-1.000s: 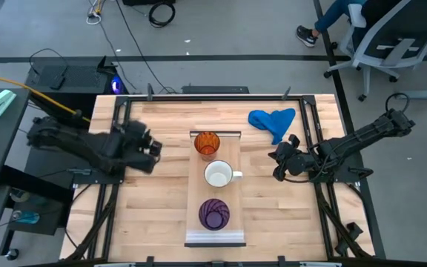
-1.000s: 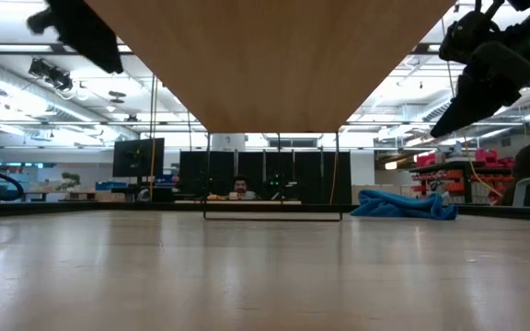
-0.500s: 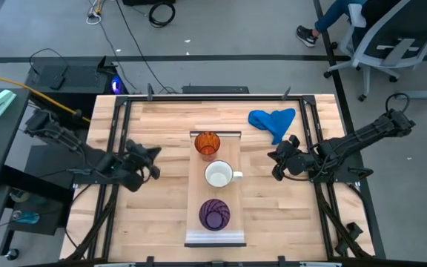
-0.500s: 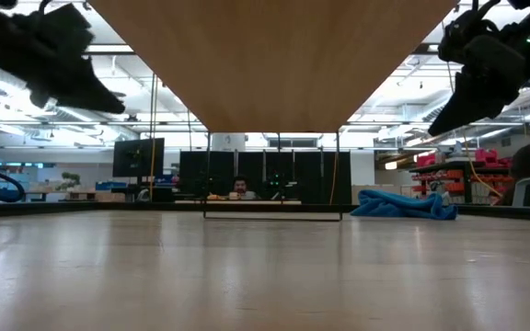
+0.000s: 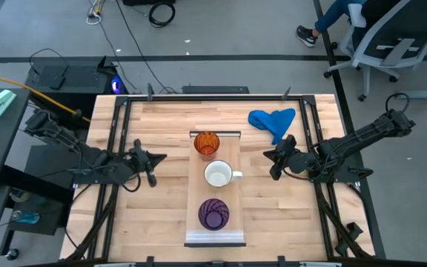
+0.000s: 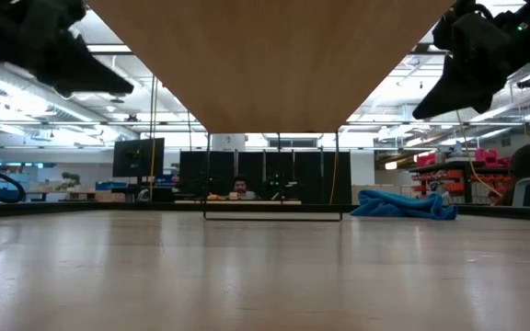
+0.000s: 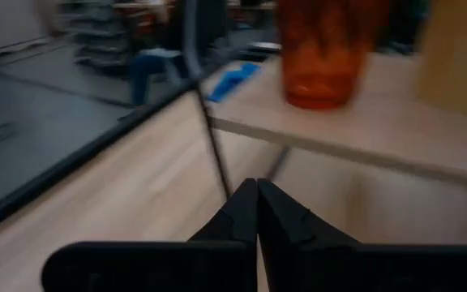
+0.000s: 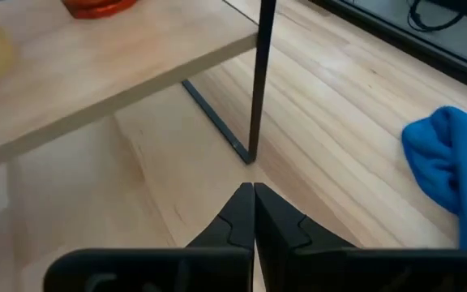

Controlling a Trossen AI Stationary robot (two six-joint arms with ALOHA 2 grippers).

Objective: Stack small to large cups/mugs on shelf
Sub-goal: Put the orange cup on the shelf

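**Both grippers shut and empty; three cups lined up on the shelf**

Left gripper (image 5: 151,157) is seen over the left half of the table, level with the gap between the orange cup and the white mug, its fingers pressed together with nothing between them, as is confirmed in its own wrist view. Right gripper (image 5: 273,156) is held on the opposite side, between the shelf and the right rail, likewise fully closed on nothing. Neither is touching any cup, and the left arm is still being moved, both grippers being well clear of the shelf on both sides.

Taken from largest to smallest, the table (image 5: 147,215) is noted first, a butcher-block top framed by dark rails. Raised above its middle is the shelf (image 5: 232,215), a narrow pale plank carried on thin dark legs, which explains why its underside fills the upper part of the low view. A blue cloth (image 5: 273,121) is left crumpled near the far right corner, apart from everything else.

On the shelf the cups are set in a single row, none touching. The purple cup (image 5: 214,213) is placed at the near end, the white mug (image 5: 219,175) in the middle with its handle turned to the right arm, and the orange cup (image 5: 207,144) at the far end. The stacking by size is thus judged not yet done.
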